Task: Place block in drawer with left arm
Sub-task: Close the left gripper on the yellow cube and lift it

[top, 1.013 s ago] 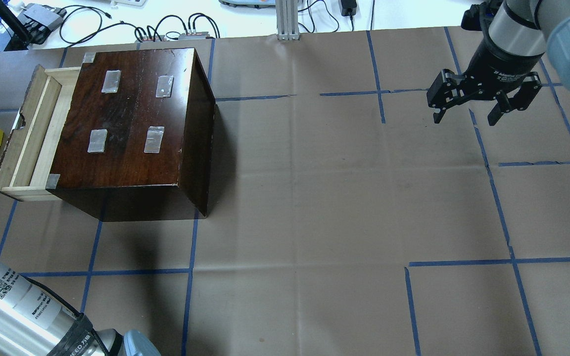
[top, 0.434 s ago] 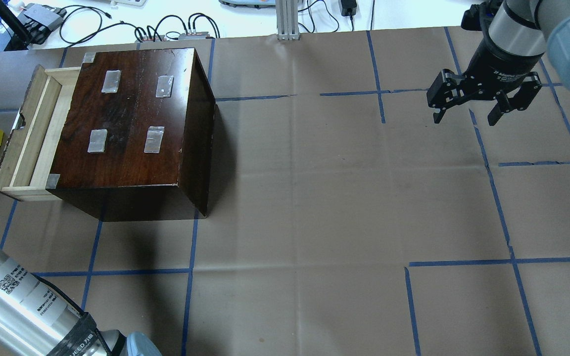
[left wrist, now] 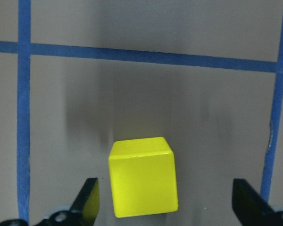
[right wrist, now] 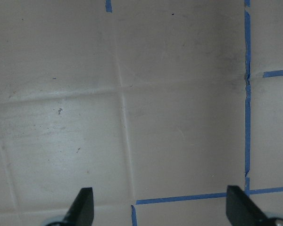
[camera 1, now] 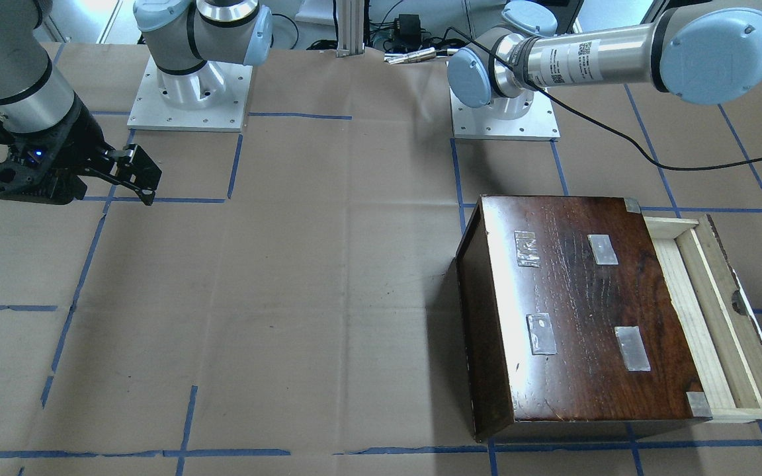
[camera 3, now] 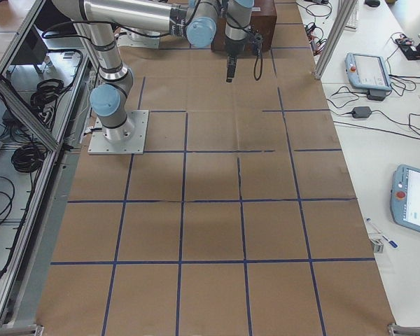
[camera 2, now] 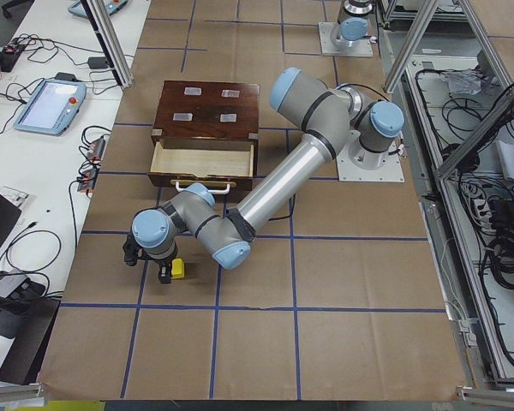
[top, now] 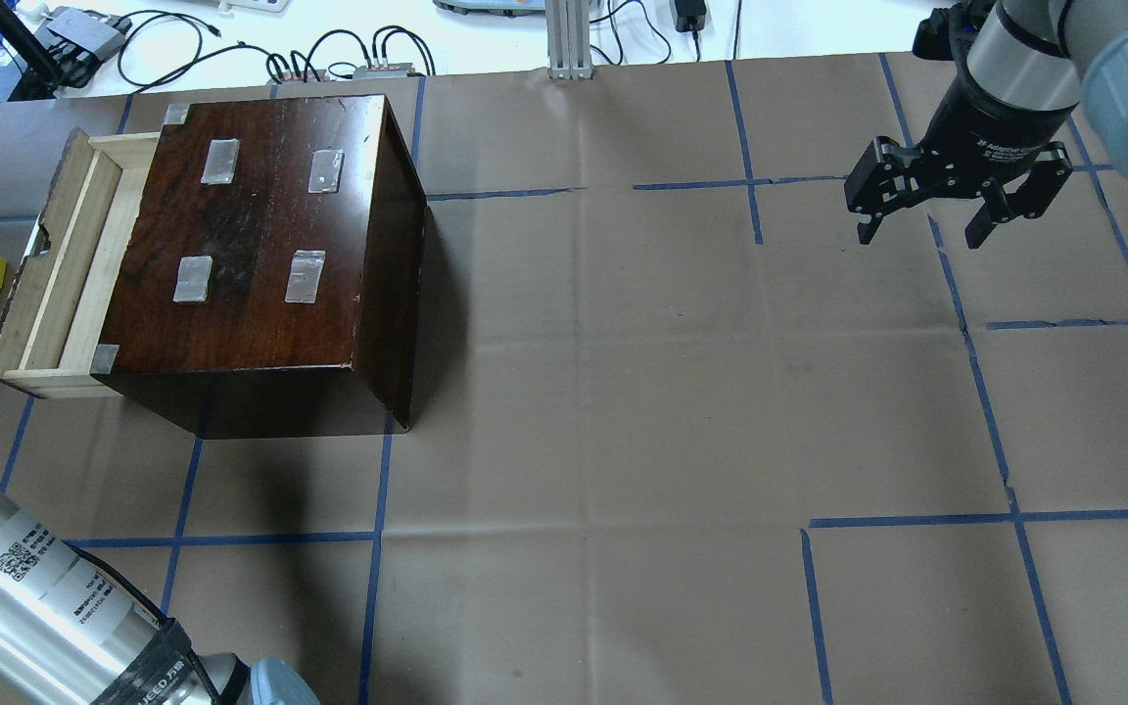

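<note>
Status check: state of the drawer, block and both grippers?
drawer: pulled open, nothing visible inside.
block: on the table outside the drawer, not gripped.
left gripper: open, fingers above the block, not yet down around it.
right gripper: open, empty, above the table.

A brown-papered table (top: 623, 411) gridded with blue tape lines (top: 916, 519) is flanked by white benches (camera 2: 21, 167) carrying teach pendants (camera 2: 47, 104), with aluminium posts (camera 2: 110, 43) and black cable bundles (camera 2: 501, 255) along the edges
</note>
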`<state>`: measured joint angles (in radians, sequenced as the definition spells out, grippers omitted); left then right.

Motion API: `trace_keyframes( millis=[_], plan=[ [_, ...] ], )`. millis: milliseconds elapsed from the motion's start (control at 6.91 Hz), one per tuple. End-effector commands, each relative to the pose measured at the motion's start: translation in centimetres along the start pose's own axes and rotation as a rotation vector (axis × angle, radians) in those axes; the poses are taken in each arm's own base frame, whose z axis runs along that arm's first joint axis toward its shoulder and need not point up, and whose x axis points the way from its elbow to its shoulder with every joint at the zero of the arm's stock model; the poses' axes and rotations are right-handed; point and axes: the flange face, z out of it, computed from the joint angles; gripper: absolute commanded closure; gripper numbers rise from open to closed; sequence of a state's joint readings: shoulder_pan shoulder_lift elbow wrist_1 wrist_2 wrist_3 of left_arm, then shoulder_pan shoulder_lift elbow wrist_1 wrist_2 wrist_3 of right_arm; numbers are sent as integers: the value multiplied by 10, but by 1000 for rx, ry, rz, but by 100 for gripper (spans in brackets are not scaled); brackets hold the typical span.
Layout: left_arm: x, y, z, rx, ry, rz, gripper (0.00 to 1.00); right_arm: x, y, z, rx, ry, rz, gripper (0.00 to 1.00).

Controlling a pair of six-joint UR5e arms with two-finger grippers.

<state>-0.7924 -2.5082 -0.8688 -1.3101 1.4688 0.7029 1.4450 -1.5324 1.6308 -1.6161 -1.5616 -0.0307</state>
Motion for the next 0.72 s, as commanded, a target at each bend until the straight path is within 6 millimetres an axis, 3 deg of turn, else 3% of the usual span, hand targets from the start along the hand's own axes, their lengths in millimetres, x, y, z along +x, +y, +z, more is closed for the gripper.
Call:
trace_keyframes(
  millis=[0, 289, 579],
  plan=[
    [-7, -3, 28, -5, 3, -2, 1, 0, 0, 0, 1, 0, 0, 0],
    [-8, -2, 34, -10, 5, -2, 2, 0, 0, 0, 1, 0, 0, 0],
    [-13, 3, 39, -62, -42, -1, 34, 0, 0, 0, 1, 0, 0, 0]
  ],
)
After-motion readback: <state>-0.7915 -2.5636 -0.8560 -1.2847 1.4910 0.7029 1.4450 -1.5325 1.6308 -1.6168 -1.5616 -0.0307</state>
